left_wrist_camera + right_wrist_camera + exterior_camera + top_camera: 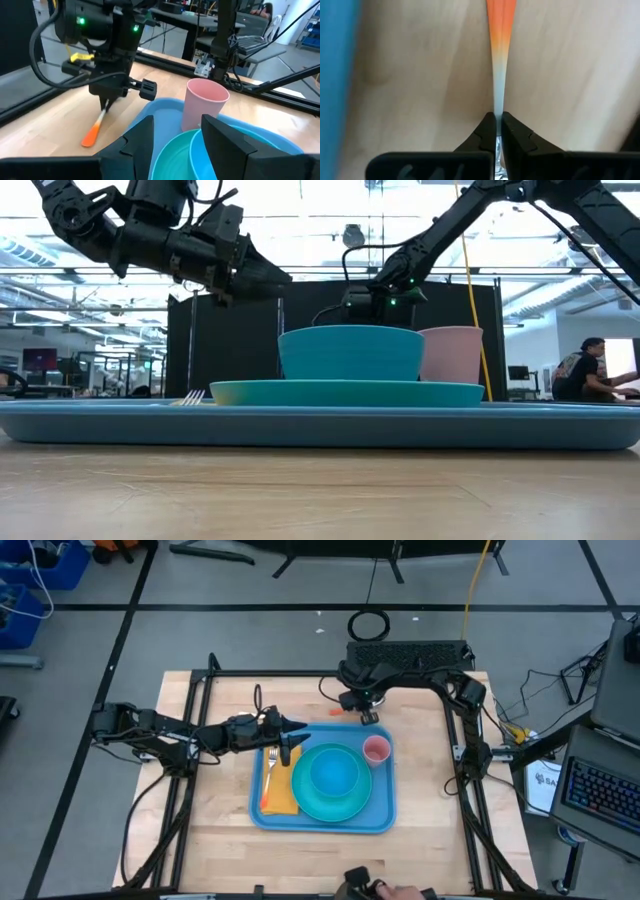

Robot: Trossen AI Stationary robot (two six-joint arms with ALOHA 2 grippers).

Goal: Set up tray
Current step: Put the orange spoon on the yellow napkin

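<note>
Pinching orange-handled utensil [500, 55] beside tray [385, 820], right jaws clamped, left jaws apart over tray

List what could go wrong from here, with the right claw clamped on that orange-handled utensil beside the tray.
1. The right claw pinches the orange-handled utensil only at its thin pale neck, so the utensil may swing or slip when lifted.
2. The pink cup stands in the tray corner nearest that claw; carrying the utensil in could tip it.
3. The left claw hovers open over the tray by the fork, so the arms could crowd each other.
</note>
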